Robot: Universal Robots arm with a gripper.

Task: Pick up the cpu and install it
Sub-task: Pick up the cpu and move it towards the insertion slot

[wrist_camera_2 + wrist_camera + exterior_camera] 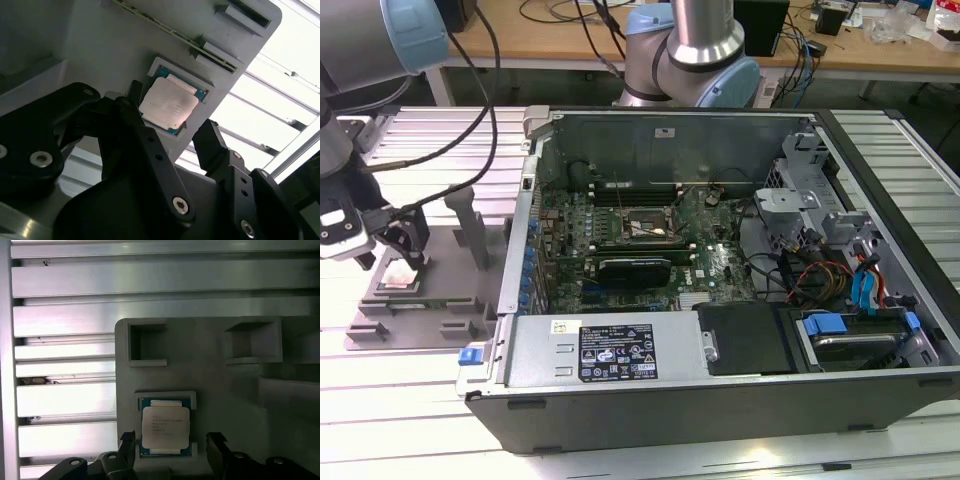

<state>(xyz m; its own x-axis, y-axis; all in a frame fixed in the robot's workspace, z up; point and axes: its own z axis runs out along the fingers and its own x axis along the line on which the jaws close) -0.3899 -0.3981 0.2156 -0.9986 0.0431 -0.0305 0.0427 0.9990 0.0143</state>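
Observation:
The cpu (400, 277) is a small square chip with a silvery top. It lies flat in a square recess of a grey holder plate (425, 322) at the exterior view's left, outside the computer case (720, 260). My gripper (403, 252) hangs just above it. In both wrist views the cpu (169, 104) (165, 426) sits between my two black fingers (136, 102) (216, 445), which stand apart on either side of it. My gripper (172, 119) (171, 442) is open and holds nothing. The motherboard socket (640, 228) lies inside the case.
The holder plate (230, 390) carries upright grey posts (470, 225) and empty slots (145, 345) close to my gripper. It rests on a ribbed aluminium table (65, 305). The case holds cables, a drive cage (800, 200) and a power supply (610, 350). A second arm's base (695, 50) stands behind the case.

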